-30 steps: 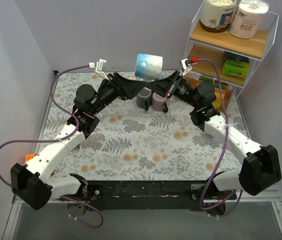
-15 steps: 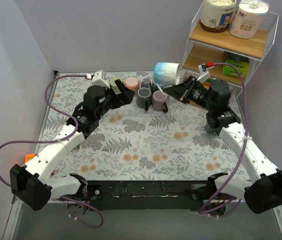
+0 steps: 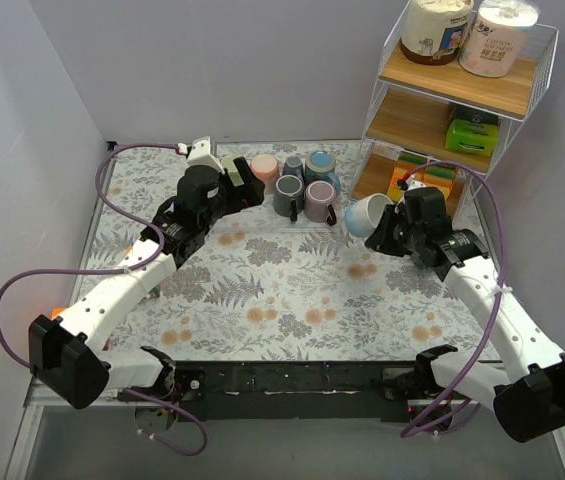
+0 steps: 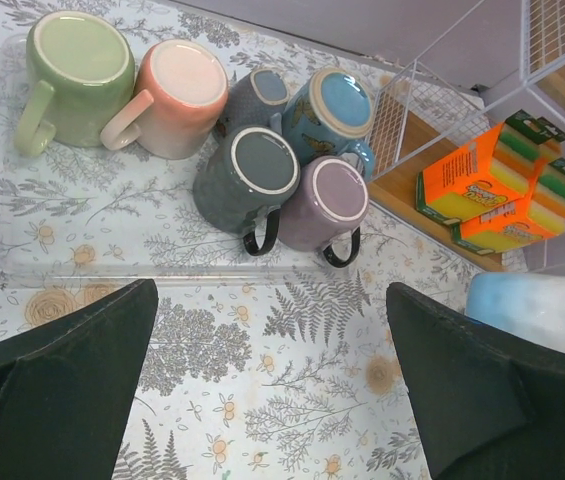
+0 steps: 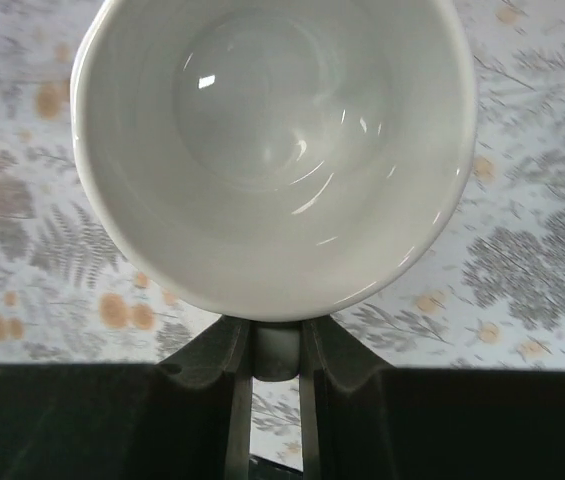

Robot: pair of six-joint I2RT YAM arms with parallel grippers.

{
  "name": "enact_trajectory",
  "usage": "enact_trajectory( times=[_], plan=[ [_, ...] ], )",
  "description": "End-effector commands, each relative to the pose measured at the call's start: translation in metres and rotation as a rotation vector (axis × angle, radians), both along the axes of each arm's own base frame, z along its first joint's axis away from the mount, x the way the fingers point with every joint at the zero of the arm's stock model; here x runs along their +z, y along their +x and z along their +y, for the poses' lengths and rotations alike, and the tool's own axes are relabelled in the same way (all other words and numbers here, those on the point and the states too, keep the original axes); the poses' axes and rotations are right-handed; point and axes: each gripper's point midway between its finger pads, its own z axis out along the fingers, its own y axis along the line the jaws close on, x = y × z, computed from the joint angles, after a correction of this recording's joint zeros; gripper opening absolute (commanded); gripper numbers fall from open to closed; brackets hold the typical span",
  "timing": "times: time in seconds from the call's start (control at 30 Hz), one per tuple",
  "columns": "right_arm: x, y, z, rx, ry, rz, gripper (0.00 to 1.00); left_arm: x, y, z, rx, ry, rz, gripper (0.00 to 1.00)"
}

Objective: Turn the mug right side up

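My right gripper is shut on the handle of a light blue mug with a white inside. It holds the mug above the floral mat, right of the middle, mouth tilted up toward the wrist camera. The right wrist view shows the open white bowl and the handle pinched between the fingers. The mug also shows at the right edge of the left wrist view. My left gripper is open and empty, above the mat in front of the upside-down mugs.
Several upside-down mugs stand at the back: green, pink, dark grey, purple, blue. A wire and wood shelf with sponges stands at the back right. An orange object lies at the left edge.
My right arm has carried the mug down from high at the back centre to the right of the mat and rotated it. My left arm has drawn back left and let go.
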Motion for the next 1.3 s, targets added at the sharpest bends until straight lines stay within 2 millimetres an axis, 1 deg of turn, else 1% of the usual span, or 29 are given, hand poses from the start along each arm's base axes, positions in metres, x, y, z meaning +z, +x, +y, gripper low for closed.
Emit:
enact_trajectory(
  times=[0.0, 0.03, 0.07, 0.17, 0.2, 0.3, 0.4, 0.5, 0.53, 0.57, 0.6, 0.63, 0.67, 0.73, 0.77, 1.0, 1.27],
  plan=[
    [-0.011, 0.003, -0.033, -0.068, -0.162, -0.058, 0.01, 0.004, 0.002, -0.003, -0.008, 0.015, 0.003, 0.98],
    [-0.019, 0.002, -0.036, -0.075, -0.182, -0.041, 0.01, 0.004, 0.003, -0.003, -0.010, 0.013, 0.002, 0.98],
    [-0.031, 0.000, -0.044, -0.094, -0.221, -0.019, 0.01, 0.002, 0.003, -0.003, -0.011, 0.016, 0.007, 0.98],
    [-0.051, -0.001, -0.057, -0.124, -0.297, 0.005, 0.01, -0.002, 0.002, -0.004, -0.013, 0.020, 0.014, 0.98],
    [-0.062, -0.004, -0.062, -0.125, -0.320, 0.018, 0.01, -0.003, 0.002, -0.003, -0.013, 0.022, 0.018, 0.98],
    [-0.063, 0.006, -0.066, -0.157, -0.334, -0.025, 0.01, -0.008, 0.002, -0.005, -0.023, 0.029, 0.026, 0.98],
    [-0.067, 0.008, -0.071, -0.195, -0.363, 0.004, 0.01, -0.012, 0.001, -0.009, -0.041, 0.031, 0.039, 0.98],
    [-0.078, 0.009, -0.080, -0.228, -0.406, 0.029, 0.01, -0.017, 0.000, -0.010, -0.046, 0.026, 0.055, 0.98],
    [-0.085, 0.007, -0.082, -0.232, -0.419, 0.039, 0.01, -0.019, 0.001, -0.012, -0.052, 0.025, 0.061, 0.98],
    [-0.089, 0.007, -0.083, -0.238, -0.423, 0.042, 0.01, -0.021, 0.001, -0.012, -0.052, 0.024, 0.066, 0.98],
    [-0.093, 0.006, -0.084, -0.236, -0.426, 0.046, 0.01, -0.021, 0.001, -0.013, -0.054, 0.021, 0.068, 0.98],
    [-0.092, 0.009, -0.081, -0.234, -0.412, 0.021, 0.01, -0.023, 0.001, -0.013, -0.055, 0.022, 0.074, 0.98],
    [-0.100, 0.006, -0.083, -0.233, -0.415, 0.029, 0.01, -0.023, 0.001, -0.013, -0.053, 0.021, 0.074, 0.98],
    [-0.102, 0.010, -0.083, -0.254, -0.405, 0.003, 0.01, -0.024, 0.002, -0.013, -0.051, 0.023, 0.077, 0.98],
    [-0.110, 0.007, -0.087, -0.263, -0.421, 0.013, 0.01, -0.025, 0.002, -0.014, -0.053, 0.023, 0.077, 0.98],
    [-0.129, 0.004, -0.094, -0.278, -0.459, 0.034, 0.01, -0.027, 0.003, -0.016, -0.058, 0.024, 0.083, 0.98],
    [-0.134, -0.001, -0.097, -0.283, -0.460, 0.035, 0.01, -0.031, 0.002, -0.014, -0.052, 0.028, 0.089, 0.98]
  ],
)
